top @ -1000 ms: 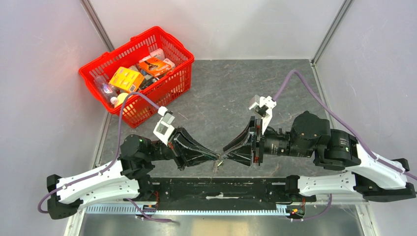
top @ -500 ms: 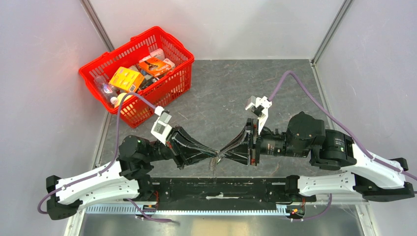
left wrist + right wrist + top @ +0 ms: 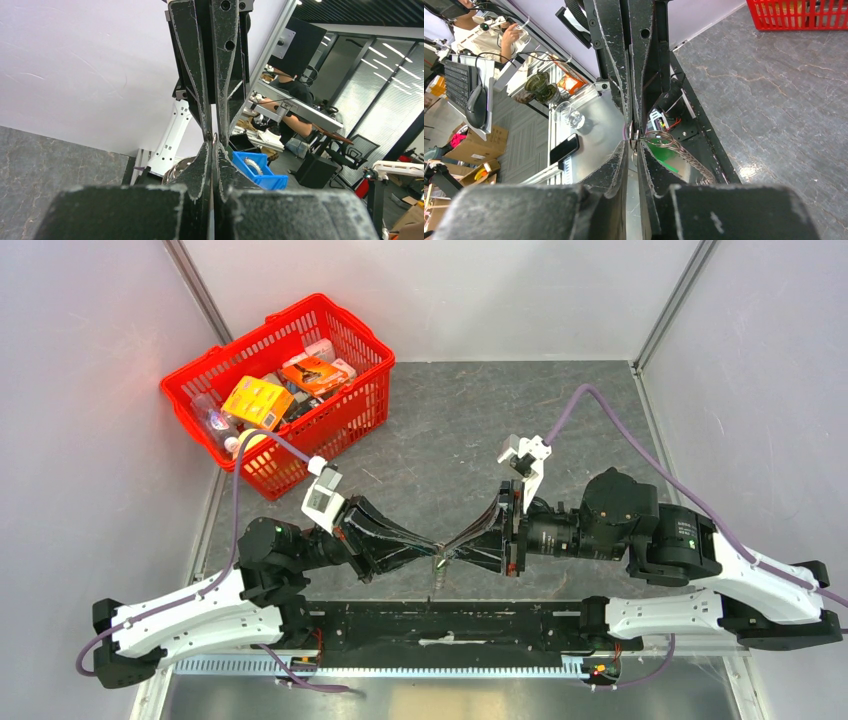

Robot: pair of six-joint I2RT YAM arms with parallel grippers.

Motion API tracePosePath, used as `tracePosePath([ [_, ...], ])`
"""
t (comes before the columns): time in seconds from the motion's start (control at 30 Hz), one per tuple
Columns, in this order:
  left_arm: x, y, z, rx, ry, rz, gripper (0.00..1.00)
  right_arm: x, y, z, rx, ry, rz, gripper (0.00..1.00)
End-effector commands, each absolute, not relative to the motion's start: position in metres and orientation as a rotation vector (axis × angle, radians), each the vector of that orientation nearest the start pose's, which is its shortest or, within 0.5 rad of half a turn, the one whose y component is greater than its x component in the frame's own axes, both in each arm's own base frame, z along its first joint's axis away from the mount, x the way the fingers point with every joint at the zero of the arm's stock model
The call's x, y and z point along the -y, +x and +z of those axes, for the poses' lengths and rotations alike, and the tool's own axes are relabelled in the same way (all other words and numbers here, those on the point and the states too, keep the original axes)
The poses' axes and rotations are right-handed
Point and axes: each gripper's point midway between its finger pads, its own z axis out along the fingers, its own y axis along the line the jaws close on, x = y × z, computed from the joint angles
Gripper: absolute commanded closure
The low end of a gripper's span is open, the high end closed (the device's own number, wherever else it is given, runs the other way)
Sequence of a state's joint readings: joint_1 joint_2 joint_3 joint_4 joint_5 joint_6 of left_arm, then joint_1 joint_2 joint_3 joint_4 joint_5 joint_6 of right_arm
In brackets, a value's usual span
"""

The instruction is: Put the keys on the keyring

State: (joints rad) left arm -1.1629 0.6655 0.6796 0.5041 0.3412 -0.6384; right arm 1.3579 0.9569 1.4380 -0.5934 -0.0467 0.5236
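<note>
My left gripper point(image 3: 436, 556) and right gripper point(image 3: 450, 553) meet tip to tip high over the near table edge. In the left wrist view the left gripper point(image 3: 214, 144) is shut, with a sliver of silvery metal at its tips. The keyring point(image 3: 691, 164), a dark braided loop ending in thin silvery rings, hangs from that pinch. Behind it shows the keys' bright green head point(image 3: 663, 153). The right gripper point(image 3: 634, 146) has its jaws a narrow gap apart, and the ring's edge stands between its tips. From above only a small dangling bit point(image 3: 440, 578) of this shows.
A red basket point(image 3: 333, 428) full of packets stands at the back left of the grey stone table point(image 3: 450, 430). A black rail point(image 3: 450, 625) runs along the near edge under the grippers. Pale walls close in on both sides.
The right gripper's jaws have narrowed at the left gripper's tips. The left gripper stays shut and has barely moved.
</note>
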Motion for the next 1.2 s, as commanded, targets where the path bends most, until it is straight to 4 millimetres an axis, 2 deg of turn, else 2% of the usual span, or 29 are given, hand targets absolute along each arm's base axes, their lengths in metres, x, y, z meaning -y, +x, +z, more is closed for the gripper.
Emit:
tracePosePath([
  [0.0, 0.279, 0.039, 0.439, -1.009, 0.622, -1.741, 0.98, -0.303, 0.035, 0.441, -1.684, -0.788, 1.433, 0.83],
  [0.4, 0.276, 0.039, 0.443, -0.998, 0.616, -1.740, 0.98, -0.307, 0.037, 0.444, -1.671, -0.767, 1.436, 0.92],
  [0.5, 0.277, 0.038, 0.442, -1.001, 0.619, -1.743, 0.98, -0.307, 0.038, 0.446, -1.666, -0.765, 1.433, 1.00],
  [0.8, 0.282, 0.032, 0.432, -1.048, 0.661, -1.774, 0.97, -0.306, 0.041, 0.446, -1.657, -0.806, 1.385, 1.00],
  [1.0, 0.283, 0.024, 0.422, -1.093, 0.725, -1.789, 0.73, -0.301, 0.031, 0.446, -1.657, -0.913, 1.373, 1.00],
  [1.17, 0.283, 0.012, 0.417, -1.109, 0.814, -1.814, 0.69, -0.296, 0.024, 0.447, -1.668, -0.984, 1.358, 1.00],
])
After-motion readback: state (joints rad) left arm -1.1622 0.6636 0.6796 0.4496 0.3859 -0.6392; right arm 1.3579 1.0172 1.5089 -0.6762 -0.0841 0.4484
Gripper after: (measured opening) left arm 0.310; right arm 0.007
